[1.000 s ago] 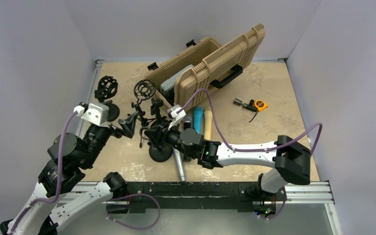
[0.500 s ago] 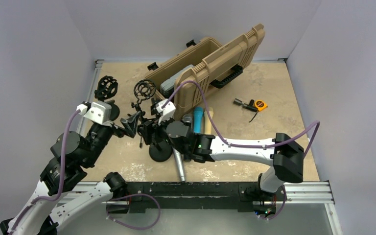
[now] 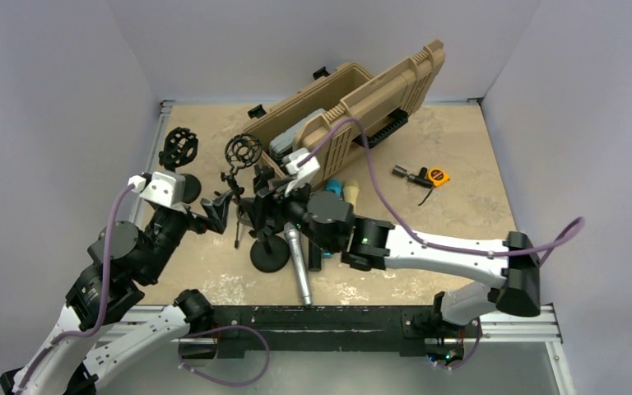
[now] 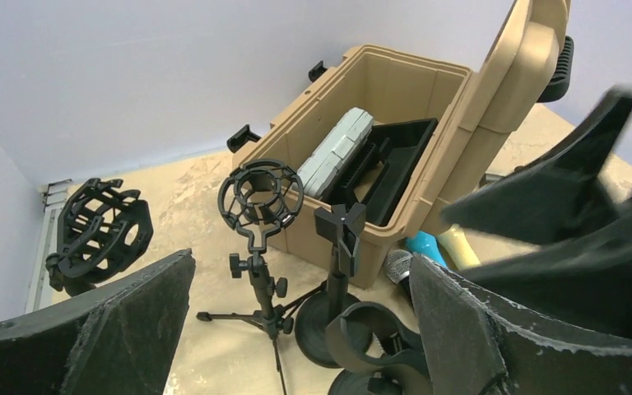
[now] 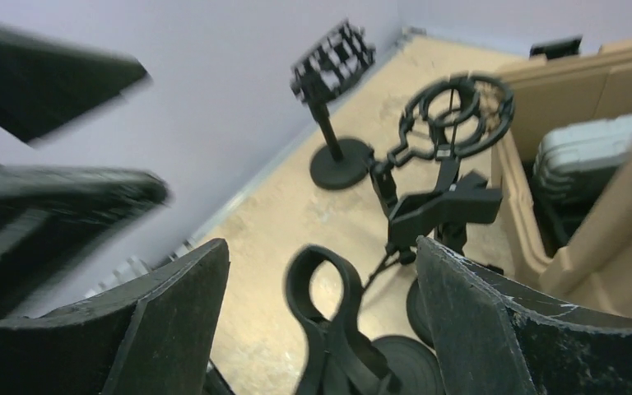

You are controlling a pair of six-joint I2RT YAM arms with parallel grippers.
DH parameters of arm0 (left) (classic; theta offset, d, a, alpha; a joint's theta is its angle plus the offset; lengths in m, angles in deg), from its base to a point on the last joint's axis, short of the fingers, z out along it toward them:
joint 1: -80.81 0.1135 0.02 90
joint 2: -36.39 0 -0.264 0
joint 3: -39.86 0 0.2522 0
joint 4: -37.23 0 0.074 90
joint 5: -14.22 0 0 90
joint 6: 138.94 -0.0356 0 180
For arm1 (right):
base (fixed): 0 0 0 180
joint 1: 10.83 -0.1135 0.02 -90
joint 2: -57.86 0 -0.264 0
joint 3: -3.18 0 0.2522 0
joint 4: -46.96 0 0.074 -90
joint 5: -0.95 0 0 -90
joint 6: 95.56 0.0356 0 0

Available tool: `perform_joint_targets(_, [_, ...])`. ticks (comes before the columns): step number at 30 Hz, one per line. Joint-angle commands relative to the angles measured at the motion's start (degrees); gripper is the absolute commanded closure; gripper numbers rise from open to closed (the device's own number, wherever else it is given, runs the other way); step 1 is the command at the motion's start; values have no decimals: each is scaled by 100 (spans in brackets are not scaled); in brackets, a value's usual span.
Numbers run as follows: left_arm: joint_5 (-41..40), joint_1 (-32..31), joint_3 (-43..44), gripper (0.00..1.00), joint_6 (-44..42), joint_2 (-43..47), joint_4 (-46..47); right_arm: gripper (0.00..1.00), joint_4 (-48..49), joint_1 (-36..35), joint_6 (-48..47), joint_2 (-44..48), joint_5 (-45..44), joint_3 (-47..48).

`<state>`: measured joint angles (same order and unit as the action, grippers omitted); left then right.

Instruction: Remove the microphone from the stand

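Lying flat on the table nearest the arm bases, the mic (image 3: 299, 270) is off the stand (image 3: 268, 257), just right of its round base, head pointing away. Above the stand the right gripper (image 3: 265, 202) has its fingers spread wide, the clip (image 5: 335, 346) showing between them. The left gripper (image 3: 220, 206) just beside it is also spread wide, holding nothing. Further back stand two shock mounts (image 3: 242, 152), then the open case (image 3: 354, 107), with a tape measure (image 3: 437, 175) to its right.
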<state>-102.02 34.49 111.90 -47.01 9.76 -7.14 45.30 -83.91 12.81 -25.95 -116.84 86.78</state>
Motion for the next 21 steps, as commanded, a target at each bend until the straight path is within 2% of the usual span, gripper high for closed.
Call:
perform_joint_targets(1, [-43, -34, 120, 0, 211, -132, 138, 18, 464, -2, 125, 998, -411, -21])
perform_joint_targets(5, [-300, -1, 332, 0, 512, -827, -141, 19, 640, 3, 260, 1804, -685, -395])
perform_joint_targets(7, [-288, 270, 677, 0, 747, -1427, -547, 19, 727, 4, 267, 2129, -742, -532])
perform_joint_targets(12, [1238, 1236, 1391, 1, 1149, -2586, -1037, 19, 683, 0, 357, 2640, -821, -767])
perform_joint_targets(18, [1567, 1324, 1664, 23, 987, -3404, -1285, 19, 516, 5, 594, 3016, -881, -1018])
perform_joint_targets(21, [1552, 1328, 1510, 28, 984, -3557, -1208, 19, 525, 5, 639, 3223, -932, -1167])
